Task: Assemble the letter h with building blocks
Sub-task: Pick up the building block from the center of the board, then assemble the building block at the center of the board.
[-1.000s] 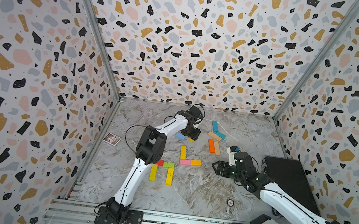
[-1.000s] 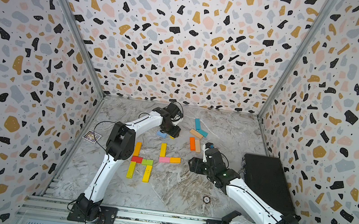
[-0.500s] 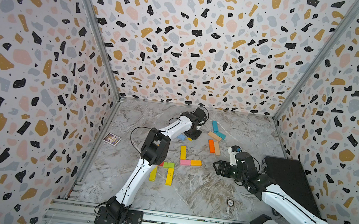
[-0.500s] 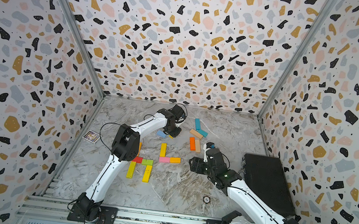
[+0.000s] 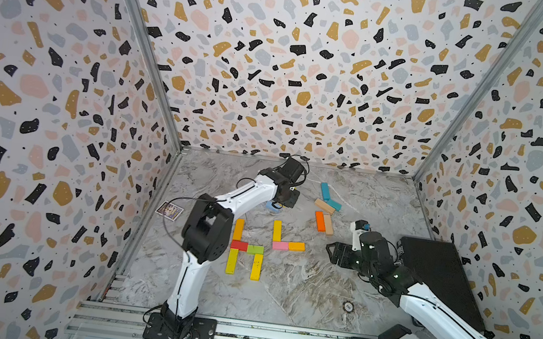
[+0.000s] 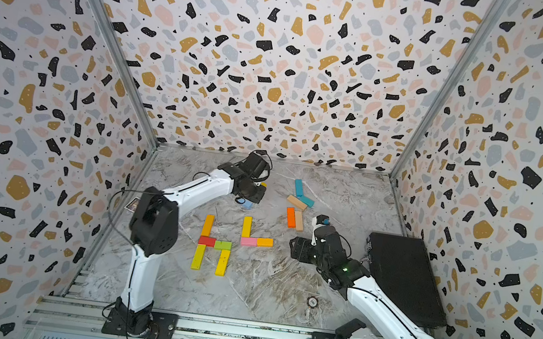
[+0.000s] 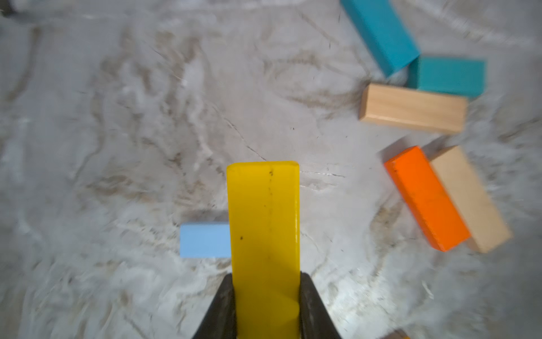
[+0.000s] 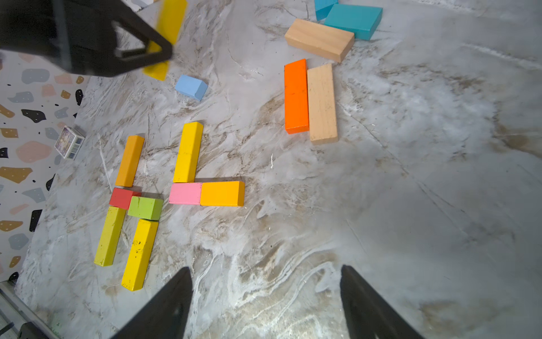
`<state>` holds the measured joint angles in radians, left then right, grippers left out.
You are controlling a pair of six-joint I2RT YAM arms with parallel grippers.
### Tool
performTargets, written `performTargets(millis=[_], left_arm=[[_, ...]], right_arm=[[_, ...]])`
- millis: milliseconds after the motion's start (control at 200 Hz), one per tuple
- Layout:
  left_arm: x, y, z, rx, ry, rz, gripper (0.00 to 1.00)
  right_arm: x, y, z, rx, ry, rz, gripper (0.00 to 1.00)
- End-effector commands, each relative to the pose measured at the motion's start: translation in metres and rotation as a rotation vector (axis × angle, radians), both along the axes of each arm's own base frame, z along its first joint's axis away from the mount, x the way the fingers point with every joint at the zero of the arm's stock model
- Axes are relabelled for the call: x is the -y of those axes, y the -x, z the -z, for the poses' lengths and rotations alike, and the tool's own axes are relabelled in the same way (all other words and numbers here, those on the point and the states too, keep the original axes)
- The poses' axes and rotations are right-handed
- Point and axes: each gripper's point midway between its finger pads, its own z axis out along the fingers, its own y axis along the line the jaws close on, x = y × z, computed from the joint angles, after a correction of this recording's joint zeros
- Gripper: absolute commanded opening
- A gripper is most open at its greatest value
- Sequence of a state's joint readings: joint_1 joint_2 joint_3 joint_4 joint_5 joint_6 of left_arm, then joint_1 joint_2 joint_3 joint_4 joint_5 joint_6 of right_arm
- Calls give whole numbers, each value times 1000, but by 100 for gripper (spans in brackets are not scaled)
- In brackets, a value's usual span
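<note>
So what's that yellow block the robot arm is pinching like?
The yellow block is a long, flat bar that looks like glossy painted wood, with a few small dark scuffs. The left tool is shut on one end, its black fingers pressing both long sides. The rest sticks out free, seemingly lifted off the marbled table, and partly hides a light blue block.

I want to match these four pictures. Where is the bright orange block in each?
In a top view: the bright orange block lies just right of and below centre.
In a top view: the block lies likewise.
Left wrist view: the block lies to one side of the yellow block in the left hand.
Right wrist view: the block lies ahead of the open right hand.
Shared landmark: the tan block touching its long side.
</note>
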<state>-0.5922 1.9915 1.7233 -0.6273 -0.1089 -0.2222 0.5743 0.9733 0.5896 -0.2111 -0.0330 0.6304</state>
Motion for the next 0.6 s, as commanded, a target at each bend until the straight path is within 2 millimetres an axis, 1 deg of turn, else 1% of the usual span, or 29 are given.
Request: performTargets(millis=[0, 40, 55, 105, 140, 150, 180, 320, 461, 511, 596], left_arm=[[5, 30, -35, 80, 121, -109, 10], [0, 48, -33, 69, 129, -134, 9], [-1, 54, -29, 60, 130, -144, 9], [-4, 76, -29, 57, 144, -165, 9], [-8, 92, -24, 46, 143, -184, 9], [-9, 94, -26, 51, 150, -192, 9], [-14, 108, -18, 39, 142, -205, 9], [-29, 158, -5, 9, 138, -285, 10], [-35, 193, 15, -42, 136, -344, 10], [-37, 203, 23, -64, 122, -364, 10], [-32, 215, 37, -103, 113, -372, 9]], right_arm=[[4, 1, 1, 0, 1, 20, 81], [2, 1, 2, -3, -8, 18, 81], [1, 1, 2, -4, -12, 16, 81], [-2, 2, 3, -9, -30, 8, 81], [-4, 2, 5, -12, -45, 3, 81], [-5, 2, 4, -12, -50, 1, 81], [-6, 2, 5, -14, -58, 0, 81], [-5, 3, 8, -27, -54, 8, 81], [-4, 4, 7, -25, -59, 14, 81], [-2, 4, 7, -24, -57, 24, 81], [-1, 4, 8, -27, -58, 32, 82]])
